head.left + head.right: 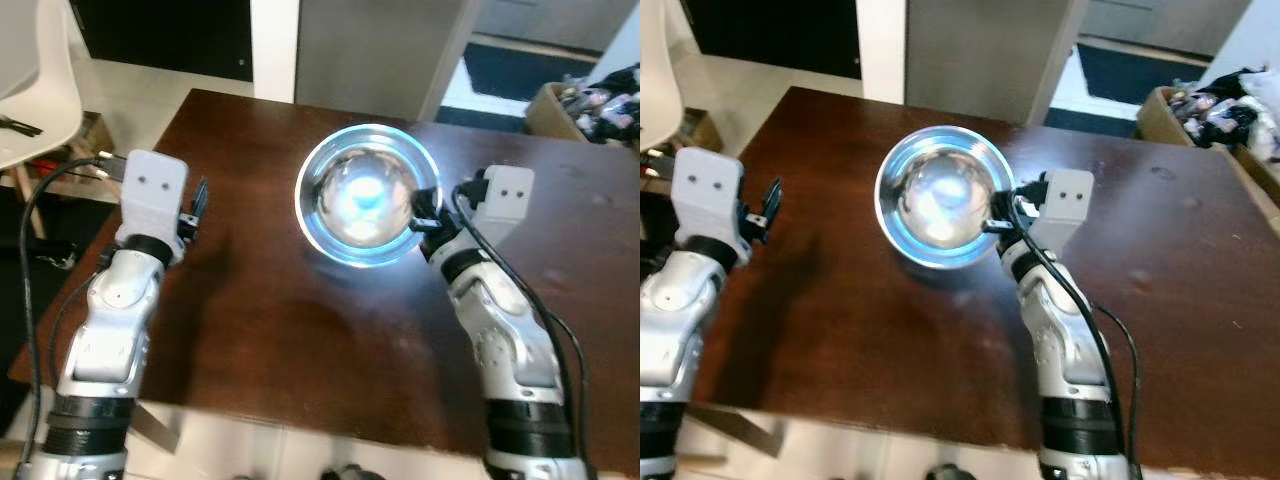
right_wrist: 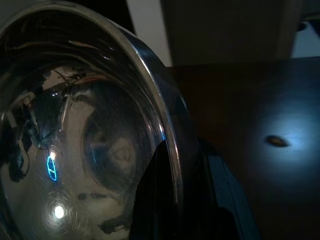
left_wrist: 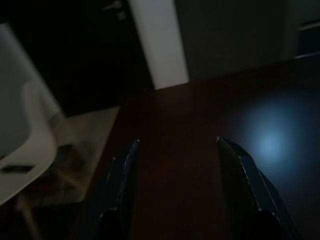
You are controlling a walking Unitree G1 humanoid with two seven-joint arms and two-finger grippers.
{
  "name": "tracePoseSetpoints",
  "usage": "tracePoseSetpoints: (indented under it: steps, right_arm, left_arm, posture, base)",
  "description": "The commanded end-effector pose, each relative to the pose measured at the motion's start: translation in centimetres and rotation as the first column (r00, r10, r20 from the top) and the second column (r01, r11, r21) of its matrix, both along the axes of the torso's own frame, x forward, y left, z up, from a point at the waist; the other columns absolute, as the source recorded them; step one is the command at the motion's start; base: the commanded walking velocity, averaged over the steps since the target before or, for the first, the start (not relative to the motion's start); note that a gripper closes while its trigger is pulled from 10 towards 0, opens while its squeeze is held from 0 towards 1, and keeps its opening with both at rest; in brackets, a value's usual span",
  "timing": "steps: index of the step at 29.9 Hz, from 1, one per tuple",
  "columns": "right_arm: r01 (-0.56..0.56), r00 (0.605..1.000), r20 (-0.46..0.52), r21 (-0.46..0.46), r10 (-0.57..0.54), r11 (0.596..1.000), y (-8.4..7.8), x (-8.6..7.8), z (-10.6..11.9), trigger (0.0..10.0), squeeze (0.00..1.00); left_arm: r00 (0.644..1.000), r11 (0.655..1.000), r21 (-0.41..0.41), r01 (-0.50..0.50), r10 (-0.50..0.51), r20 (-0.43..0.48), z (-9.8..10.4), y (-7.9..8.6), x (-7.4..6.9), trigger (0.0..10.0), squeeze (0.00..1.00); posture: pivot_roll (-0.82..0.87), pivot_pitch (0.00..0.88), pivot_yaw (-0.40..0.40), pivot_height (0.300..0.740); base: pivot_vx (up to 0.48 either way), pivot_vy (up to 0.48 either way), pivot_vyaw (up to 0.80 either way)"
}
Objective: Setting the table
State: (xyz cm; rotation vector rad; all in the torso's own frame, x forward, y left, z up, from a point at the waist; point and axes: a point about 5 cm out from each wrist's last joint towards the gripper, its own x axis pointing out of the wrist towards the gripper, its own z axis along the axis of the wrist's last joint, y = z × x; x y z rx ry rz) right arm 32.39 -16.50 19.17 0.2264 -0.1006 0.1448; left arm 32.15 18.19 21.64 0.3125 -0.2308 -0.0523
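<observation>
Bowl (image 1: 368, 195): mid-worktop (image 1: 250, 320), rim clamped between my right hand's (image 1: 425, 222) fingers at its right edge. Left hand (image 1: 197, 205): fingers apart, holding nothing, well left of bowl; right arm nearer.

no readable text, labels or numbers

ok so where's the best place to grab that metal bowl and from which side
By the thin rim of the bowl, on its right side, one finger inside and one outside. The wall is round and smooth, so only the rim gives purchase. The right end effector grips it there.
</observation>
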Motion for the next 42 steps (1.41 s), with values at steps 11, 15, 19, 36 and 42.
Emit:
tracePoseSetpoints:
  steps: [11, 15, 19, 36, 42]
  right_arm:
    - [-0.031, 0.999, -0.033, -0.054, 0.029, 0.998, -1.0, -0.3, -1.1, 10.0, 0.00]
    - [0.002, 0.992, -0.123, 0.155, 0.017, 0.988, -1.5, 0.7, -2.2, 10.0, 0.00]
    - [-0.020, 0.985, -0.160, 0.266, 0.065, 0.964, -1.1, 1.2, -2.1, 10.0, 0.00]
    - [-0.169, 0.821, -0.478, 0.319, 0.312, 0.933, 3.5, 6.1, -3.7, 10.0, 0.00]
    - [-0.274, 0.809, -0.423, 0.344, 0.409, 0.898, 4.5, 6.8, -2.4, 10.0, 0.00]
  left_arm:
    - [0.992, 0.995, 0.086, 0.042, -0.031, -0.126, -1.1, 4.5, -0.8, 10.0, 0.00]
    - [0.991, 0.993, 0.115, 0.036, -0.021, -0.129, -1.0, 5.3, -1.2, 10.0, 0.00]
    - [0.993, 0.985, 0.159, 0.063, -0.046, -0.109, -0.7, 4.9, -1.3, 10.0, 0.00]
    - [0.884, 0.856, 0.242, 0.457, -0.407, -0.229, 1.7, -1.3, -1.6, 10.0, 0.00]
    - [0.894, 0.861, 0.257, 0.438, -0.386, -0.228, 2.8, 0.0, -2.4, 10.0, 0.00]
  posture:
    - [-0.02, 0.029, -0.001, 0.740]
    - [-0.02, 0.034, 0.006, 0.740]
    - [-0.02, 0.034, 0.006, 0.740]
    - [0.03, 0.091, -0.017, 0.740]
    - [0.05, 0.103, -0.026, 0.740]
  base:
    - [0.000, 0.000, 0.00]
    - [0.000, 0.000, 0.00]
    - [0.000, 0.000, 0.00]
    - [0.000, 0.000, 0.00]
    - [0.000, 0.000, 0.00]
